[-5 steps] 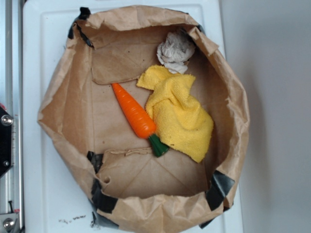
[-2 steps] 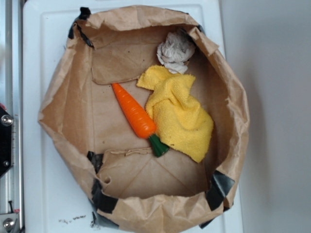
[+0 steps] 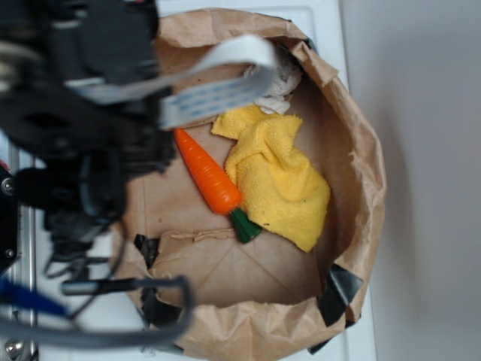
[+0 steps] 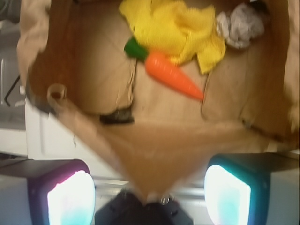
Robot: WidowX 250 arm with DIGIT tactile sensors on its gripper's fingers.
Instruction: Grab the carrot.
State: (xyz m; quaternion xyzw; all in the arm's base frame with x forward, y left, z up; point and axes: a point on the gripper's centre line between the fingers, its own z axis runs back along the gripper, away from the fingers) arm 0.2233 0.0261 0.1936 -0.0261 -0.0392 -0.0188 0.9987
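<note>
The carrot (image 3: 209,174) lies on the floor of an open brown paper bag (image 3: 361,173), orange tip toward the back left, green stem (image 3: 244,224) toward the front right against a yellow cloth (image 3: 278,173). In the wrist view the carrot (image 4: 171,75) lies ahead, past the bag's near wall (image 4: 154,145). My gripper (image 4: 150,187) is open and empty, its two pads (image 4: 70,199) wide apart above that wall. In the exterior view the arm and gripper (image 3: 113,173) are a dark blur over the bag's left rim, to the left of the carrot and apart from it.
The yellow cloth (image 4: 173,26) touches the carrot's stem side. A crumpled grey paper ball (image 3: 285,71) sits in the bag's back corner. The bag stands on a white board (image 3: 323,19). A metal rail (image 3: 15,226) runs along the left. A grey ribbon cable (image 3: 218,90) crosses the bag's back.
The arm has come into view from the left and now covers the bag's left side. The carrot, the cloth and the bag have not moved.
</note>
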